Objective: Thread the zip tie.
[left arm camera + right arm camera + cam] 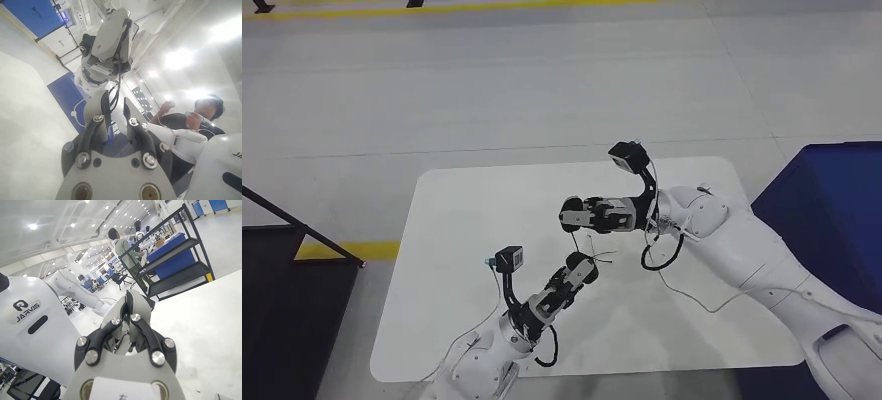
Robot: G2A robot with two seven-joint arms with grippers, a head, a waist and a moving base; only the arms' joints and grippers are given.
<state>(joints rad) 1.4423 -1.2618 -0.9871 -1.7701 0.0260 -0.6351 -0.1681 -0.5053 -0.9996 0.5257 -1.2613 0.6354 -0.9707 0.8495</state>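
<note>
Room: open hall with a pale floor; black shelf rack (191, 262) beyond the table's edge.
Surface: white table (472, 300) with rounded corners.
Right gripper (568, 213) (129, 294): raised above the table's middle, towards the far edge. Fingers are pressed together, with a thin dark strip emerging at the tips.
Left gripper (587, 265) (115, 100): just beside the right gripper, on the near-edge side, pointing at it. Jaws stand apart with a clear gap.
Zip tie (598, 258): thin black strip between the two grippers, above the table's middle. Contact with the left fingers cannot be told.
</note>
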